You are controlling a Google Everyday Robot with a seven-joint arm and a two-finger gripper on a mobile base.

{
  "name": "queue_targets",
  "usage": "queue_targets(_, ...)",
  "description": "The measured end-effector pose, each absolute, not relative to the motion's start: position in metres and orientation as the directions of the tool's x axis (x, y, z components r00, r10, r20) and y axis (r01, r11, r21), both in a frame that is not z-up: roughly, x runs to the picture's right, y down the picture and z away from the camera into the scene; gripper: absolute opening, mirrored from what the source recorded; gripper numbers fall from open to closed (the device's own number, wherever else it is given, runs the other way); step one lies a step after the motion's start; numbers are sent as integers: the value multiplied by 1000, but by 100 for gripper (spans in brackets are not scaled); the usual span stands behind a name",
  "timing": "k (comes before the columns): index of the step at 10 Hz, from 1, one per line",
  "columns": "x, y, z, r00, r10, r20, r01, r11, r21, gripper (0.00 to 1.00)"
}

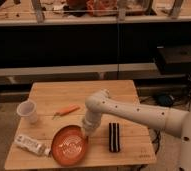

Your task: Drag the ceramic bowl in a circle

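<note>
- The wooden desk (89, 92) carries everything; the ceramic bowl (69, 146) sits on it near the front edge, left of the middle.
- The white arm (139, 114) reaches in from the right of the bowl and bends down toward it.
- The bowl itself is orange-brown, wide and shallow, with pale glossy marks inside.
- A white tube (31, 145) lies just left of the bowl, its near end at the rim.
- A dark striped block (114, 137) lies to the right of the bowl, apart from it.
- A white cup (28, 111) stands behind and left of the bowl.
- A slim orange object (66, 110) lies behind the bowl.
- The tool (86, 131) is down at the bowl's right rim; whether it is spread, pressed together or pinching the rim, I cannot tell.
</note>
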State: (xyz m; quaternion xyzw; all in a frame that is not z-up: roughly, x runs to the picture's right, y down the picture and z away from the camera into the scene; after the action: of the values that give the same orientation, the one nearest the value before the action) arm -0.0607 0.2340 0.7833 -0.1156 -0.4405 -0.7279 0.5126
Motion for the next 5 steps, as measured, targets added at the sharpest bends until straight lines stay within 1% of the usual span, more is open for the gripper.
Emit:
queue_targets(3, -73, 193, 821, -439, -679, 588, 839, -75, 540, 0)
queue_targets(5, -68, 162, 851, -387, -714, 584, 851, -32, 525, 0)
